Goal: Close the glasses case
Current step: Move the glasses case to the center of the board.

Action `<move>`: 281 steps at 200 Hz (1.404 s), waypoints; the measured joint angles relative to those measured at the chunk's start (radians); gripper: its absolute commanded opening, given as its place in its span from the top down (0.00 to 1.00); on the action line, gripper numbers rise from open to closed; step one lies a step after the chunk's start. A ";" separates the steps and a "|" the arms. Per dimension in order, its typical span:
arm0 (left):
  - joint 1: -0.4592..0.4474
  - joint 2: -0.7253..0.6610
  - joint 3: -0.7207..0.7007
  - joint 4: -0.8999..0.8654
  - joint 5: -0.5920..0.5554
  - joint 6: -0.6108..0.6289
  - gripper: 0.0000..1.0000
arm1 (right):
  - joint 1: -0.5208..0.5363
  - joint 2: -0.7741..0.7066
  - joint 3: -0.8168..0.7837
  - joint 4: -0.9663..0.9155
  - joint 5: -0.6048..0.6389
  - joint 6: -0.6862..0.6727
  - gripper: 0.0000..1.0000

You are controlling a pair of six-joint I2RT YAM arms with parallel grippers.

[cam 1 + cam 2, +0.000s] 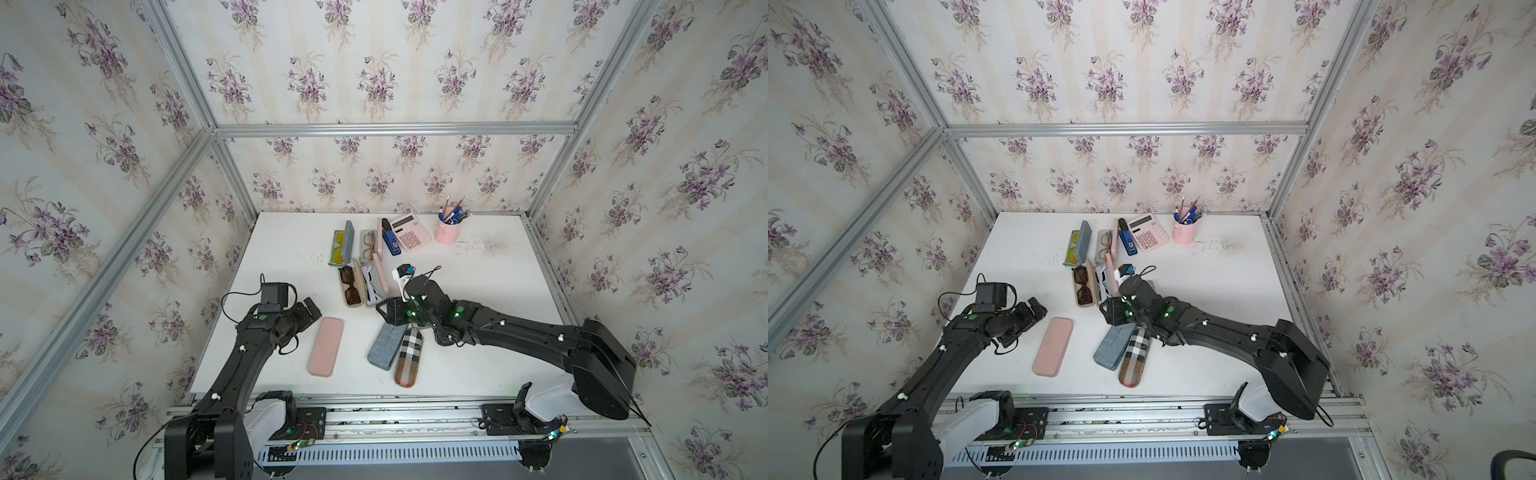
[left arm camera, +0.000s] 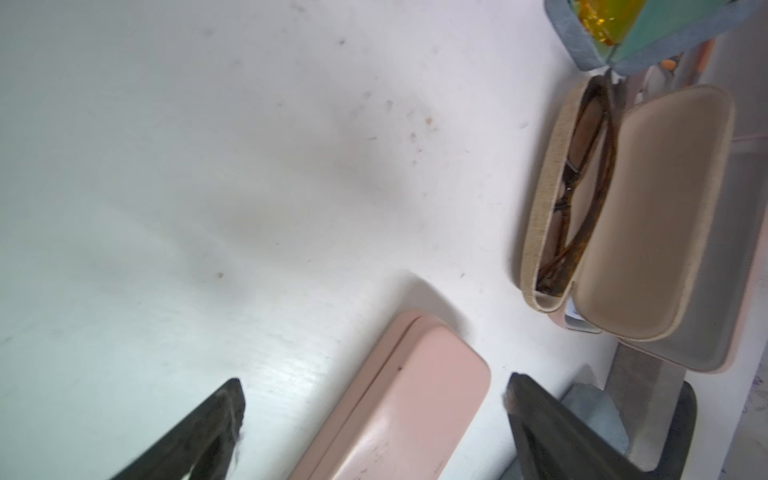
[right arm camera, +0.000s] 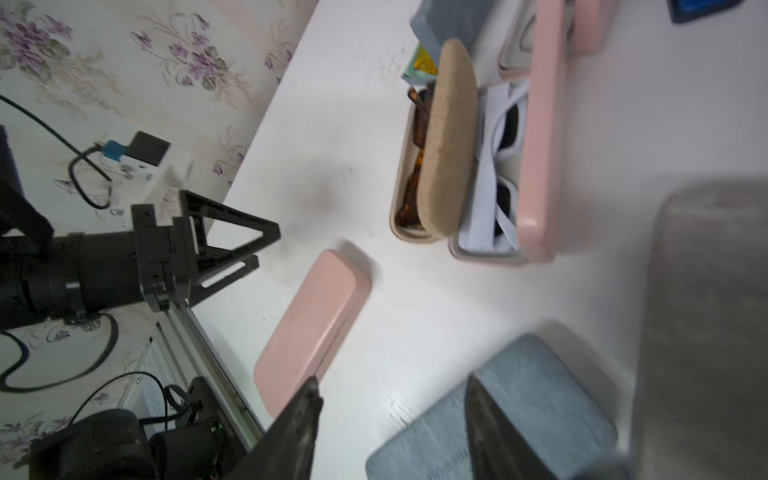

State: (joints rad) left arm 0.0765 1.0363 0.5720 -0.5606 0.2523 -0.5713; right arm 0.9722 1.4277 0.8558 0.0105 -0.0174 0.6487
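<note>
A pink glasses case [image 1: 325, 347] [image 1: 1053, 347] lies shut on the white table [image 1: 478, 291]. My left gripper [image 1: 311, 309] [image 2: 374, 386] hovers open just past its far end, its fingers both to the left of the case [image 2: 407, 407] without touching it. My right gripper [image 1: 383, 309] [image 3: 391, 382] is open too, above the far end of a shut blue-grey case [image 1: 386, 345] [image 3: 519, 407] and holding nothing. Behind them a beige case [image 1: 351, 286] [image 2: 648, 216] stands open with brown sunglasses inside. Beside it is an open pink case [image 1: 374, 286] [image 3: 540, 145] with white sunglasses.
A shut plaid case [image 1: 409, 357] lies against the blue-grey one. Further back are an open grey case with yellow glasses [image 1: 341, 249], another open pink case [image 1: 368, 245], a blue stapler [image 1: 390, 239], a pink calculator [image 1: 410, 232] and a pink pen cup [image 1: 446, 230].
</note>
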 measured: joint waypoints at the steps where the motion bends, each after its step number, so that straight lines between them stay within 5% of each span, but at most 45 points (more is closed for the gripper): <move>1: 0.000 0.000 -0.002 -0.002 0.003 -0.001 0.00 | 0.000 -0.005 -0.007 0.000 0.002 0.003 0.32; 51: -0.076 0.051 -0.090 -0.004 0.072 -0.050 0.00 | 0.008 -0.253 -0.367 0.000 0.016 0.137 0.29; 118: -0.344 0.034 -0.117 0.097 0.052 -0.127 0.00 | 0.066 -0.365 -0.576 0.059 0.027 0.293 0.29; 189: -0.589 0.023 -0.129 0.146 -0.007 -0.249 0.00 | 0.150 -0.148 -0.513 0.246 0.062 0.365 0.32; 281: -0.695 0.190 -0.048 0.265 -0.027 -0.162 0.02 | 0.072 -0.134 -0.469 0.189 0.106 0.335 0.33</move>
State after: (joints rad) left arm -0.6186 1.2263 0.5236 -0.2955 0.2256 -0.7334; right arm 1.0439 1.2942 0.3870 0.1993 0.0891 0.9840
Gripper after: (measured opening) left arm 0.982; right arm 0.675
